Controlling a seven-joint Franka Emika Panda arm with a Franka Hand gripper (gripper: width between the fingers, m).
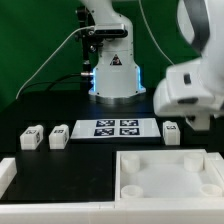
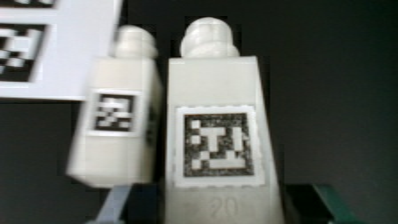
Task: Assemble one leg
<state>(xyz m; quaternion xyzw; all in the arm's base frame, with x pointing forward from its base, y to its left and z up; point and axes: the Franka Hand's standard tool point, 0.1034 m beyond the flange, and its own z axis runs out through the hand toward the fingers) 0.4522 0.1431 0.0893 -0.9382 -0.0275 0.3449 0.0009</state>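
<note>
Early stage, by my read: nothing is assembled yet. The leg [image 2: 214, 120] fills the middle of the wrist view, long side facing the camera, marker plain to see, rounded tip pointing away. The claw [image 2: 219, 208] sits at its near end, one dark finger on each side. The jaws stand roughly as wide as the leg. The pads press it; the edge of the picture cuts them off.

A second leg [image 2: 116, 110] lies just beside the leg, nearly parallel. Touching or apart is too blurred to call. A corner of the marker board [image 2: 45, 40] shows past it.

In the exterior view the arm [image 1: 195, 85] hangs at 3 o'clock and hides the claw. A near-arm leg [image 1: 172, 132] sits on the table [image 1: 40, 100] just off the board's 3 o'clock end. Which of the pair it is, cannot tell. Two spare legs [image 1: 45, 136] rest at 9 o'clock of the board, close together. The tray [image 1: 170, 185] is at 5 o'clock, and no leg stands in it as far as shows.

Done: the approach, the grip on the leg, and the lift. Left: carry to the tray, line the tip up with a corner socket, seat it. The leg is off the table.
</note>
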